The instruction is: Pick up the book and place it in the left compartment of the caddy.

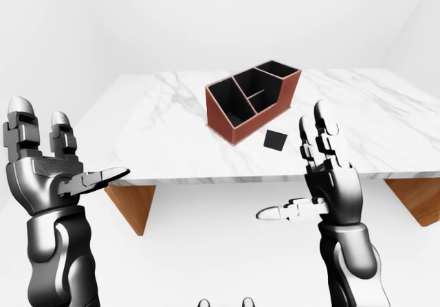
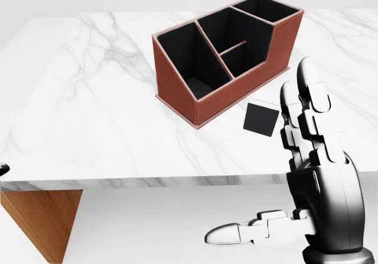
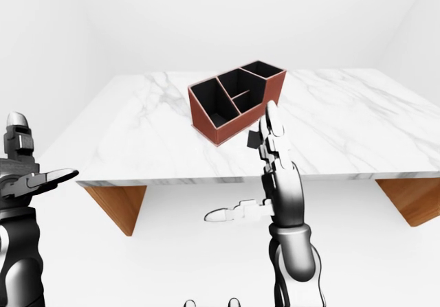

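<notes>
A small black book stands upright on the white marble table, just right of the caddy's near corner. The red-brown caddy sits at an angle, and its black left compartment holds nothing that I can see. My right hand is raised before the table's edge, below and to the right of the book, open with the fingers up and the thumb out to the left. My left hand is open too, held up far to the left, off the table. Neither hand touches anything.
The table's near edge runs across the lower head view. In the left-eye view, wooden legs stand under its left end and its right end. White floor and walls lie all around.
</notes>
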Tool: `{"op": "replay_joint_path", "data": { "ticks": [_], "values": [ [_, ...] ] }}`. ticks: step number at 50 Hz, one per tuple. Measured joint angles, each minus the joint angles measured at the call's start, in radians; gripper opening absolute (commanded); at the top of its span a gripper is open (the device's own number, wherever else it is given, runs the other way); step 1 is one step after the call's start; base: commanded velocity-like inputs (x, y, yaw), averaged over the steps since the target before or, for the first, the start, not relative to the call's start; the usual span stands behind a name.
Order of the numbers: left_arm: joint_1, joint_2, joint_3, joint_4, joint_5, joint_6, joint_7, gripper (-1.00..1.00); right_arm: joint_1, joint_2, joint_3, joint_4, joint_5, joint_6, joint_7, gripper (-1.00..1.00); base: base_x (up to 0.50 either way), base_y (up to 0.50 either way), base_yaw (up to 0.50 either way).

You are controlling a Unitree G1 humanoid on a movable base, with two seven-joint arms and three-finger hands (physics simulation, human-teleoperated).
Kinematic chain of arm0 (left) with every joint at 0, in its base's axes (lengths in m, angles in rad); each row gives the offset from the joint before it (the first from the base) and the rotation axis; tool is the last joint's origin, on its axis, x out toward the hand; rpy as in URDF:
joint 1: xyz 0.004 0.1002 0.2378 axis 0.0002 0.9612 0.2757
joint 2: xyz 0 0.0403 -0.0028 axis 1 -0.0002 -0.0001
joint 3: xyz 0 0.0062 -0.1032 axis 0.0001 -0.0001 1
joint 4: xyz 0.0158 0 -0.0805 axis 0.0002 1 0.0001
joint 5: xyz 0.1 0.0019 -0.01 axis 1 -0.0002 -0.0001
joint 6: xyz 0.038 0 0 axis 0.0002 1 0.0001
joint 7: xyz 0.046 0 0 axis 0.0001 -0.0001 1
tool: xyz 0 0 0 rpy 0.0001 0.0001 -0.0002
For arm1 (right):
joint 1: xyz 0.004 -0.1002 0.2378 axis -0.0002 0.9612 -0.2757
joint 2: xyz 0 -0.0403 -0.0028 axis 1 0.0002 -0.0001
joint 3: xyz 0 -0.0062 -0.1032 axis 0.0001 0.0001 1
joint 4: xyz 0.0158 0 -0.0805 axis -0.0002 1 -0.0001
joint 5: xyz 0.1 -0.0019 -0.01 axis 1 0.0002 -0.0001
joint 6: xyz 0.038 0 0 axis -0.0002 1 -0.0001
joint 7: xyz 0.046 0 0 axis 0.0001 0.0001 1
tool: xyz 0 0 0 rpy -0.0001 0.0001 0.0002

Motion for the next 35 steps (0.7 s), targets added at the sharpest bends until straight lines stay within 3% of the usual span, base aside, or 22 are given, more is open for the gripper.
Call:
{"op": "replay_joint_path", "data": {
  "ticks": [35],
  "values": [
    [-0.002, 0.002, 0.006, -0.002, -0.007, 0.0, 0.002, 1.0, 0.0, -0.003, -0.007, -0.006, 0.016, 0.0, -0.011, 1.0, 0.5, 0.0, 0.0]
  ]
}}
